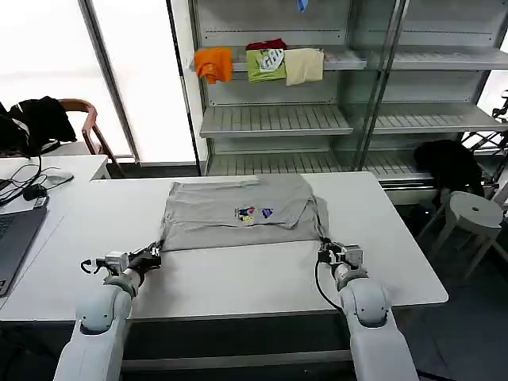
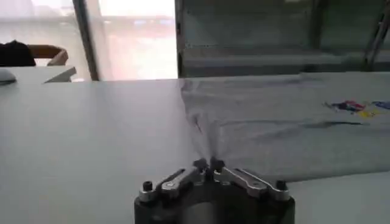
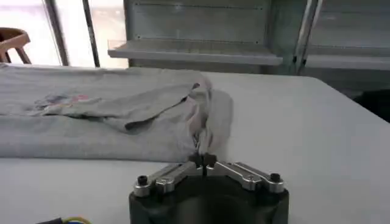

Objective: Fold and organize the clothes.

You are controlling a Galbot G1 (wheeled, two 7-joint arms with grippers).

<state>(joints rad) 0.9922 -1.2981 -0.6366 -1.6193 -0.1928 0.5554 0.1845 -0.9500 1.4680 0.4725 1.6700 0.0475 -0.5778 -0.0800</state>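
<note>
A light grey short-sleeved shirt (image 1: pixel 238 214) lies flat on the white table (image 1: pixel 238 278), its small colourful chest print (image 1: pixel 252 213) facing up. My left gripper (image 1: pixel 155 254) rests on the table at the shirt's near left corner and is shut on the hem. In the left wrist view the fabric (image 2: pixel 274 122) is pulled into a point between the closed fingertips of that gripper (image 2: pixel 208 165). At the near right corner my right gripper (image 1: pixel 324 252) is shut on the shirt. The right wrist view shows bunched cloth (image 3: pixel 207 115) rising from that gripper (image 3: pixel 203 159).
A metal shelf unit (image 1: pixel 317 119) stands behind the table with small orange (image 1: pixel 214 63), green (image 1: pixel 266 63) and cream (image 1: pixel 304 65) garments on it. A laptop (image 1: pixel 14 230) and cables lie at the left. A white stool (image 1: pixel 472 210) and a black garment (image 1: pixel 448 163) are at the right.
</note>
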